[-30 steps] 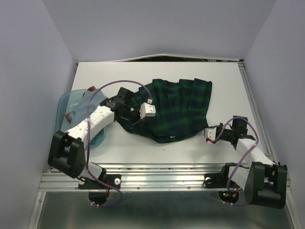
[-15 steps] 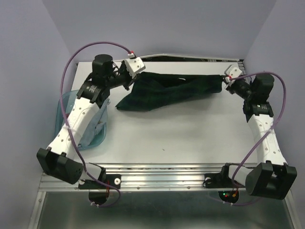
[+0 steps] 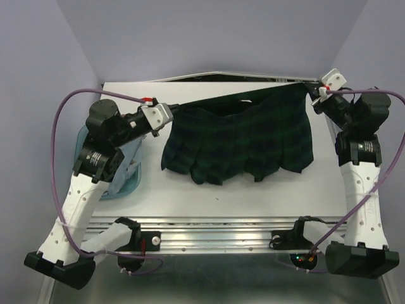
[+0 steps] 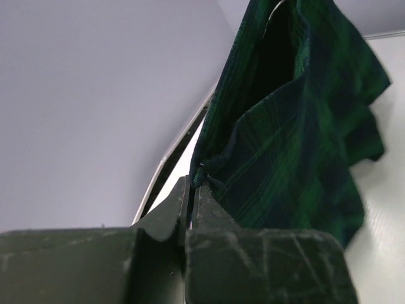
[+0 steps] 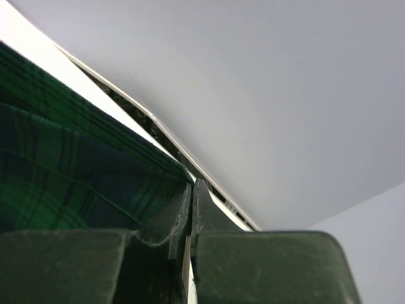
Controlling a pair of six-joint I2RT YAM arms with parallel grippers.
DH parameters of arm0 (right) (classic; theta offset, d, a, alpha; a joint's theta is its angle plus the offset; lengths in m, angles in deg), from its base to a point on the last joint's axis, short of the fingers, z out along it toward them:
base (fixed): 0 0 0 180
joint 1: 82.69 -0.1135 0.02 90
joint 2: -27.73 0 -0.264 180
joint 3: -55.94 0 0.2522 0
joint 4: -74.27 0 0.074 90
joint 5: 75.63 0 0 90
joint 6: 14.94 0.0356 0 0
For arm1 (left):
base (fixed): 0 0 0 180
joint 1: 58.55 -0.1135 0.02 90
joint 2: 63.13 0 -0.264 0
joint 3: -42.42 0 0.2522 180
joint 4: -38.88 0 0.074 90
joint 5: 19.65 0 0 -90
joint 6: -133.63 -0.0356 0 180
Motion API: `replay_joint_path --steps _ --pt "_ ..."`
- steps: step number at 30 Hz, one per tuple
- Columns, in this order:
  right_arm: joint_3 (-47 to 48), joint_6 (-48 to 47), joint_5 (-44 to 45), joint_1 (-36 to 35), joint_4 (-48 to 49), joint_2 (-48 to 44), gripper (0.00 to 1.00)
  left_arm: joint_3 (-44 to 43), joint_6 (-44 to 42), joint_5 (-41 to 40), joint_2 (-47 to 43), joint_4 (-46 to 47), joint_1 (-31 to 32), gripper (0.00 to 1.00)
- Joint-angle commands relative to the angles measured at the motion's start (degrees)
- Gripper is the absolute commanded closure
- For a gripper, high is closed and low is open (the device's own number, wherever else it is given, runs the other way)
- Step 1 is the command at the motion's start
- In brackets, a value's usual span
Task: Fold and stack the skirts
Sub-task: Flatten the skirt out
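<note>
Top external view shows the tartan skirt (image 3: 243,142) stretched wide between the two claws and lifted over the white table (image 3: 209,190). Its waistband runs as a taut line on the far side, and the pleats hang from it with the jagged hem toward the arm bases. The left gripper (image 3: 171,113) is at the left end of the skirt's waistband and the right gripper (image 3: 312,90) at the right end, which sits a little higher in the picture. In the left wrist view the two dark fingers (image 4: 166,218) are pressed almost together, with only a thin slit between them, and a bunched corner of the skirt is pinched at their tips. The right wrist view shows the same: the fingers (image 5: 212,218) are nearly closed on the folded edge of the waistband. Whether the skirt's hem touches the table or hangs just above it I cannot tell. Left of the skirt stands a translucent blue tub (image 3: 87,138), partly hidden by the left arm and apart from the cloth. Near side of the skirt there is bare table surface — the right end of the skirt reaches close to the table's right edge.
</note>
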Motion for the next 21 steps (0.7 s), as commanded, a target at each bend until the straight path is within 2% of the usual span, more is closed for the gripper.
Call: replay_joint_path --steps 1,6,9,10,15,18,21 --pt "4.3 2.7 18.8 2.8 3.1 6.4 0.99 -2.1 0.7 -6.1 5.8 4.0 -2.0 1.00" --pt "6.5 7.2 16.0 2.8 7.2 16.7 0.99 -6.7 3.0 -6.7 17.4 10.6 -2.0 1.00" --pt "12.7 11.4 16.9 2.8 10.9 23.0 0.99 -13.8 4.7 -6.8 27.0 14.4 -2.2 1.00" --pt "15.1 12.6 18.9 2.8 11.3 27.5 0.99 -18.7 4.9 -7.1 31.8 15.0 -2.2 1.00" --pt "31.6 22.3 22.0 2.8 14.9 36.7 0.99 -34.9 6.2 -14.6 44.3 22.3 -2.7 1.00" --pt "41.7 26.9 22.7 2.8 14.8 40.4 0.99 -52.3 7.5 -17.3 51.3 22.8 -4.2 1.00" --pt "45.1 27.0 21.2 2.8 16.2 40.6 0.99 -56.2 5.0 -14.1 53.7 23.8 -5.1 1.00"
